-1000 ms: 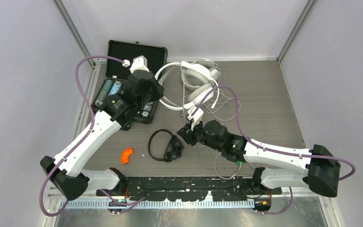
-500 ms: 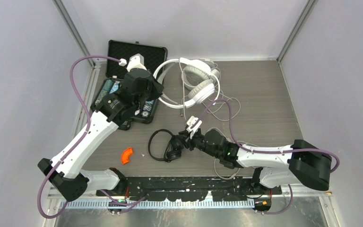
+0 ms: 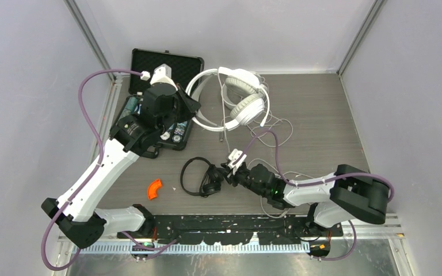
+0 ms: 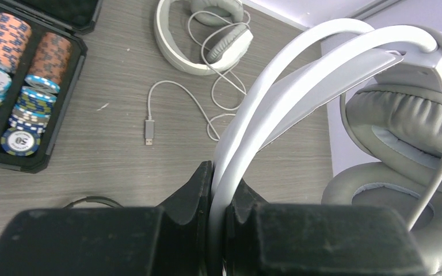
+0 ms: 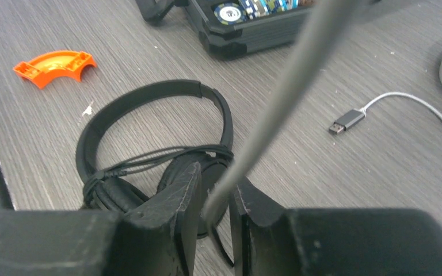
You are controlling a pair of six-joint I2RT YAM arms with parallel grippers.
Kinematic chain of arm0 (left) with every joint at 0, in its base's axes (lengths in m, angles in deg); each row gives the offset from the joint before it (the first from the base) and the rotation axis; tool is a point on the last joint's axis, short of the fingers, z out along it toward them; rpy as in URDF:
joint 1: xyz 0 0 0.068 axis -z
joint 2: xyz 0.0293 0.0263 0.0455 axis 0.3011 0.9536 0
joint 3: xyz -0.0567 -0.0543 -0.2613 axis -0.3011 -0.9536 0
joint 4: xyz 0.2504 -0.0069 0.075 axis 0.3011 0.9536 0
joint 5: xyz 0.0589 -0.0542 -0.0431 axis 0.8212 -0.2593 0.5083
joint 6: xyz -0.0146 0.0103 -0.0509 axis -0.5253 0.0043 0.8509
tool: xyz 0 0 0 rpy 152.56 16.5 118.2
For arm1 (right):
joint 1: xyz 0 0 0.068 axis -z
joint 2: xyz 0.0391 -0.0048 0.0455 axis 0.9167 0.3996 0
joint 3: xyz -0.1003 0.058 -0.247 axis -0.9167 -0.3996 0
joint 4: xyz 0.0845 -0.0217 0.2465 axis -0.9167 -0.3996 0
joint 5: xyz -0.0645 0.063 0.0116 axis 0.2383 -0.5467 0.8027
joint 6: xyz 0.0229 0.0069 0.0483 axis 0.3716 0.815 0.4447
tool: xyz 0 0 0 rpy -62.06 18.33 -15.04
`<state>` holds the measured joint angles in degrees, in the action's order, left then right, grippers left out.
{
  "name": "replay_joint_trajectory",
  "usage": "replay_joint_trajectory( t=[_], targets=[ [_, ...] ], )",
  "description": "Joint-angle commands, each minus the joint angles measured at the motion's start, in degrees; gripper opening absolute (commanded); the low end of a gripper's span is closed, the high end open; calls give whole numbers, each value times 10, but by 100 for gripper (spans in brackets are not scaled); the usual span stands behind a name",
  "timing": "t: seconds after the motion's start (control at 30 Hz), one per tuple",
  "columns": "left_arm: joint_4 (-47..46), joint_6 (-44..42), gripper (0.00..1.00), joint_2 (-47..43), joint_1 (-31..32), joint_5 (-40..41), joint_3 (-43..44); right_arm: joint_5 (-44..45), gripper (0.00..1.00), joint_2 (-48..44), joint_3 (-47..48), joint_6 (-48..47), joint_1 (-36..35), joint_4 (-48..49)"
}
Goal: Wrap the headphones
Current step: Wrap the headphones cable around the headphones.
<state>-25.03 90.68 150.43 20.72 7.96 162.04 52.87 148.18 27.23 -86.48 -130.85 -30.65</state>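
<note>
**One pair apparently wrapped, two white pairs to go**

The black headset (image 5: 149,95) lies near the counter's front edge, its cord apparently wound round the cups, though that is hard to make out. Toward the back edge, the left gripper (image 4: 217,185) is clamped on the band of the first white headset (image 4: 322,63). The right gripper (image 5: 215,184) is closing on a pale cord (image 5: 282,92). The second white headset (image 4: 170,49) lies with its cord loose.

Table (image 3: 322,132): black headphones (image 3: 198,177), case (image 3: 167,60), orange piece (image 3: 155,188)

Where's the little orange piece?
In the top view, the orange piece lies on the table, left of the black headphones and nearer the arms' bases than the open black case.
</note>
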Motion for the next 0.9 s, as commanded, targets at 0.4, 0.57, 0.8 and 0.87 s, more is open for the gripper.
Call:
replay_joint_trajectory(
  t=[0.4,0.57,0.8,0.87],
  targets=[
    [-55,48,0,-52,-1,-144,38,95,0,106,-89,29,3,299],
    [-67,27,0,-56,-1,-245,39,95,2,80,-98,38,6,300],
    [-68,39,0,-58,-3,-324,33,80,19,47,-94,26,15,251],
    [-67,40,0,-61,-2,-321,33,60,24,53,-89,26,16,235]
  ],
)
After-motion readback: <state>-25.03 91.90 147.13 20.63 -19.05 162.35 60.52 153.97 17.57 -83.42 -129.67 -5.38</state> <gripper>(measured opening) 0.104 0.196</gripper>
